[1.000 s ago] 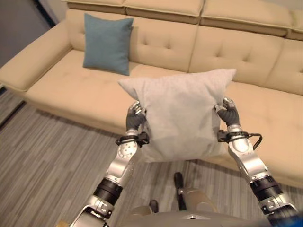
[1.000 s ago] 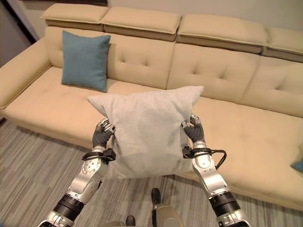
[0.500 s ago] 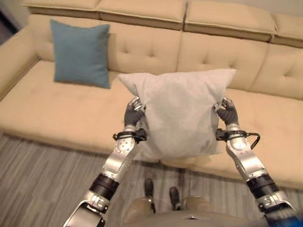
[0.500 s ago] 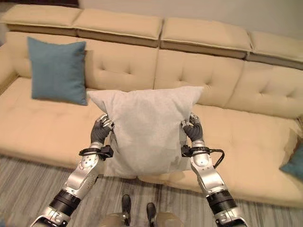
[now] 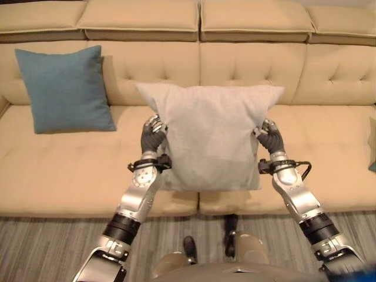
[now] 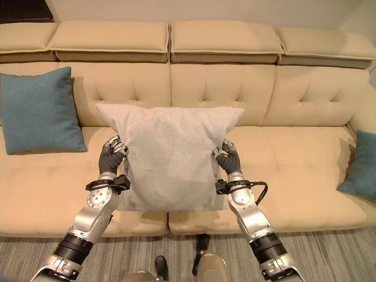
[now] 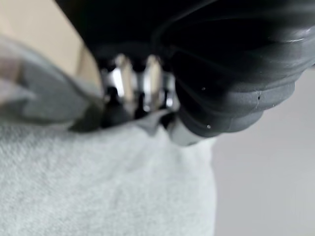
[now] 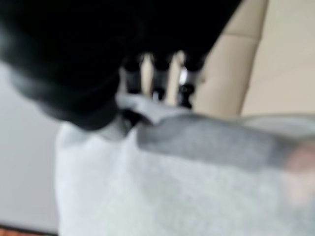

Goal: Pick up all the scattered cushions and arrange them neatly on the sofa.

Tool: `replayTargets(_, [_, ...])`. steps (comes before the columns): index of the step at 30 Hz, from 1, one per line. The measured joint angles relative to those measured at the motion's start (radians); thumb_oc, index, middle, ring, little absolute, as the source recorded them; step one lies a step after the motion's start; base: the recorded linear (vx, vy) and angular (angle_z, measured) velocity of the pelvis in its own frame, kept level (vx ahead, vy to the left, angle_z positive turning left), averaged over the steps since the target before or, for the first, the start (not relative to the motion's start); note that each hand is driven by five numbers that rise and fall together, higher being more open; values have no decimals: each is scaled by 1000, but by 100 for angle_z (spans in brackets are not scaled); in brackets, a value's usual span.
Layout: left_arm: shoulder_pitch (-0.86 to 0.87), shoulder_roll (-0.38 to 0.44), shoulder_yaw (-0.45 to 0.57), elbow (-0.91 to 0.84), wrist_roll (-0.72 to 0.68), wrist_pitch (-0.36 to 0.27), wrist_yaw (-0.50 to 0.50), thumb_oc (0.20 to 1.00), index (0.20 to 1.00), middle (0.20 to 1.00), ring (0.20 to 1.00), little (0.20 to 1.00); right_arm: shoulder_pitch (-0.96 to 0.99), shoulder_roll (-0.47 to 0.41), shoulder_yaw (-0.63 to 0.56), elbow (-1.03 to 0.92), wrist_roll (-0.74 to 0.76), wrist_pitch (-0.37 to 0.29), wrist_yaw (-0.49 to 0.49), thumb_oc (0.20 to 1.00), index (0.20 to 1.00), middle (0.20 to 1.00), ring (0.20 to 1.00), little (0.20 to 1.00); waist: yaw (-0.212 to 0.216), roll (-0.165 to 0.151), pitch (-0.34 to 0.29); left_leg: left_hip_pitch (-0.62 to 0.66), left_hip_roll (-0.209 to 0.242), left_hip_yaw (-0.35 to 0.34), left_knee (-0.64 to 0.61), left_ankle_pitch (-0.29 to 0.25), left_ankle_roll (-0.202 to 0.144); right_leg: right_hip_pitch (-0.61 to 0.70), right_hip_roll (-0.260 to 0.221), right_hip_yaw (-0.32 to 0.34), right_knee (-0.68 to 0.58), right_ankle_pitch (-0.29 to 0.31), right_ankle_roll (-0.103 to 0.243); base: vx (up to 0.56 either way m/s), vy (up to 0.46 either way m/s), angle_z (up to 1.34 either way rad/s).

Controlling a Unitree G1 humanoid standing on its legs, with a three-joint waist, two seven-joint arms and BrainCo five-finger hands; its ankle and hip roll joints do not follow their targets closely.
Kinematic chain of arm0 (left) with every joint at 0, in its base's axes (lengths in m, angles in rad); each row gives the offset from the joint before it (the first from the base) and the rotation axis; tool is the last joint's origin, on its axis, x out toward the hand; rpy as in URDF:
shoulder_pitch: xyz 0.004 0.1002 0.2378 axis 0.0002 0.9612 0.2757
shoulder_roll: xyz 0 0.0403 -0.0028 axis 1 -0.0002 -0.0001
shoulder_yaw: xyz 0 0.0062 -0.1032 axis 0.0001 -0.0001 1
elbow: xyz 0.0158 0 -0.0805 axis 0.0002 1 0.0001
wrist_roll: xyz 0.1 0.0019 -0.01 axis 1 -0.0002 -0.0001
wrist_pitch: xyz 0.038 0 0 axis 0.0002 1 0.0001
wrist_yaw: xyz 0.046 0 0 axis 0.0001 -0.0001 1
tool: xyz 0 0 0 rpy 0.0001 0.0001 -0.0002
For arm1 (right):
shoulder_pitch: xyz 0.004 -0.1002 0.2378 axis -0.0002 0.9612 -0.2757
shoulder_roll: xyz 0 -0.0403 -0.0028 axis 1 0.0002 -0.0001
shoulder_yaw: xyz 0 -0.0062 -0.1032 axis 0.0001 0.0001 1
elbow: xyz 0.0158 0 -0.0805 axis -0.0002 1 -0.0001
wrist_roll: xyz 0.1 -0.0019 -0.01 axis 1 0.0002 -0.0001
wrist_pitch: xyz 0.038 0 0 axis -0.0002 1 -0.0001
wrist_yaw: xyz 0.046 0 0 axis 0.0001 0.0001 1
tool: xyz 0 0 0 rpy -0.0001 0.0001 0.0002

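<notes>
Both hands, the left hand (image 5: 151, 134) and right hand (image 5: 270, 138), are pinching the grey cushion (image 5: 208, 141) by its 9 and 3 o'clock edges, so it is risking slipping free short of the sofa (image 5: 53, 170).

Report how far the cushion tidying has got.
Done: one blue cushion leans upright against the sofa backrest at the robot's left. In hand: the grey cushion is held above the middle seat, left hand and right hand each gripping a side edge. Left: setting it down, and another blue cushion by the sofa's right end may need straightening. Whether more lie on the floor can't be told.
</notes>
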Motion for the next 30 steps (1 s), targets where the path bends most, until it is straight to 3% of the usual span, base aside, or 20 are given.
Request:
replayTargets(1, [7,-7,-2,1,-2,1,-5,200,200,200,200,200,4,-2,-4,-1,0,0,0,200,200,200,200,200,-1,-15,-2,-58,15,-9,134,-9,-12,29,9,-7,-10,-4,-39,195,-147,21])
replayTargets(3, [12,-14,-9,0,-7,1,-9,200,200,200,200,200,9,-5,-14,-2,0,0,-3,200,200,200,200,200,15,-25,-2,-132,35,-14,329,-18,-22,73,15,2,-49,10,-67,99,-21,-9])
replayTargets(4, [16,-26,-9,-1,-7,0,-9,200,200,200,200,200,8,-6,-14,-6,0,-1,-4,200,200,200,200,200,26,-23,-5,-164,51,-53,401,-32,-32,94,29,16,-70,10,-78,124,9,-48])
replayTargets(7, [8,-20,-10,-25,-7,0,-10,200,200,200,200,200,9,-6,-27,-21,2,-1,-11,200,200,200,200,200,13,-26,-8,-195,79,-91,325,-39,-43,108,57,34,-99,-3,-79,193,44,-29])
replayTargets(9, [0,-22,-22,-30,-7,0,-11,200,200,200,200,200,9,-13,-35,-22,2,-1,-16,200,200,200,200,200,13,-39,-5,-194,88,-115,175,-31,-49,122,68,57,-135,6,-75,194,85,-21])
replayTargets(10, [-1,-23,-24,-30,-6,1,-11,200,200,200,200,200,9,-17,-35,-22,2,-1,-19,200,200,200,200,200,18,-41,-3,-192,97,-129,92,-11,-52,129,76,69,-147,12,-76,237,152,-56])
replayTargets(11, [5,-19,-26,-29,-6,2,-10,200,200,200,200,200,9,-26,-33,-16,2,-1,-20,200,200,200,200,200,28,-39,-4,-165,114,-195,13,71,-75,155,93,96,-173,19,-74,165,110,-61])
replayTargets(13, [6,-21,-25,-29,-6,2,-10,200,200,200,200,200,9,-29,-33,-14,2,-1,-20,200,200,200,200,200,20,-34,-4,-136,116,-198,-18,96,-73,166,99,101,-177,25,-77,165,145,-41])
replayTargets(14, [6,-27,-27,-29,-6,2,-10,200,200,200,200,200,11,-40,-33,-15,1,-1,-20,200,200,200,200,200,17,-18,-5,-97,120,-191,-56,143,-69,175,110,101,-179,25,-76,153,168,-23])
replayTargets(15, [5,-27,-31,-30,-6,2,-11,200,200,200,200,200,11,-39,-36,-15,1,-1,-19,200,200,200,200,200,14,0,-4,-72,125,-182,-77,149,-68,181,119,102,-179,21,-71,198,243,-13])
replayTargets(16, [3,-20,-36,-30,-5,2,-11,200,200,200,200,200,11,-30,-41,-15,1,0,-20,200,200,200,200,200,5,-2,-2,-56,117,-182,-106,150,-58,181,106,102,-174,18,-53,109,122,-6])
replayTargets(20, [7,-6,-30,-30,-5,3,-10,200,200,200,200,200,10,-22,-35,-14,1,0,-18,200,200,200,200,200,28,-3,-2,-34,60,-162,-129,148,-45,187,47,124,-179,16,-11,112,169,-8])
replayTargets(21, [5,1,-19,-30,0,3,-8,200,200,200,200,200,5,-20,-20,-14,0,0,-16,200,200,200,200,200,42,4,-3,-26,50,-157,-136,140,-25,187,39,128,-179,18,-1,53,130,-9])
replayTargets(24, [-5,25,4,-30,4,3,12,200,200,200,200,200,-12,0,10,-12,0,1,-15,200,200,200,200,200,63,5,-3,-19,33,-135,-146,140,-13,183,18,147,-180,18,22,28,87,-13])
replayTargets(30, [-82,42,22,-9,4,1,69,200,200,200,200,200,-140,-3,55,41,0,8,-39,200,200,200,200,200,77,12,-13,-86,25,-135,-137,148,-1,128,10,149,-195,44,31,-41,20,0])
